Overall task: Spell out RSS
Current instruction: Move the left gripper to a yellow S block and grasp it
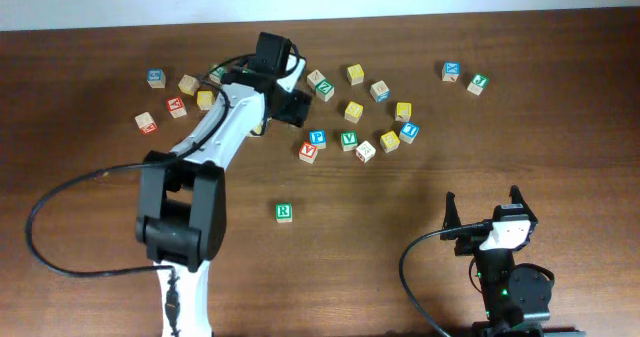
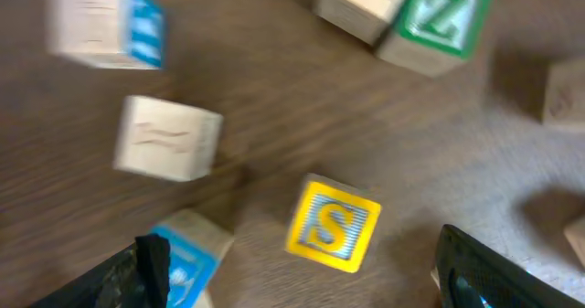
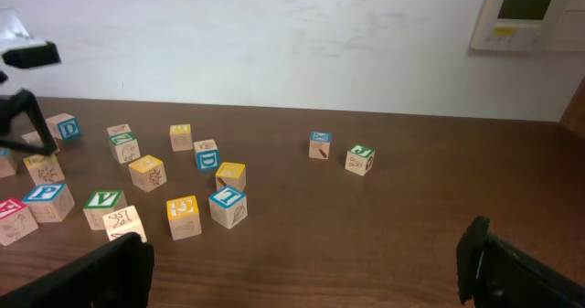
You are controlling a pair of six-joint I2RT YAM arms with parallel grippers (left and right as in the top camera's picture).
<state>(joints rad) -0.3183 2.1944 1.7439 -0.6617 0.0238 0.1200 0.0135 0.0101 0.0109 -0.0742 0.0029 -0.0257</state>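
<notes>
A green R block (image 1: pixel 284 212) stands alone on the table toward the front. In the left wrist view a yellow S block (image 2: pixel 334 224) lies just ahead of my open left gripper (image 2: pixel 311 285), between the lines of its two fingers. A blue block (image 2: pixel 187 264) lies on the table below the left finger. In the overhead view the left gripper (image 1: pixel 292 102) hangs over the block cluster and hides the S block. My right gripper (image 1: pixel 482 212) is open and empty near the front right; it also shows in the right wrist view (image 3: pixel 302 281).
A green Z block (image 2: pixel 439 20) and tan blocks (image 2: pixel 169 139) lie around the S block. Scattered letter blocks lie across the far table, including a red V (image 1: pixel 308 150), blue P (image 1: pixel 317 137), green V (image 1: pixel 348 139) and several yellow blocks (image 1: pixel 353 110).
</notes>
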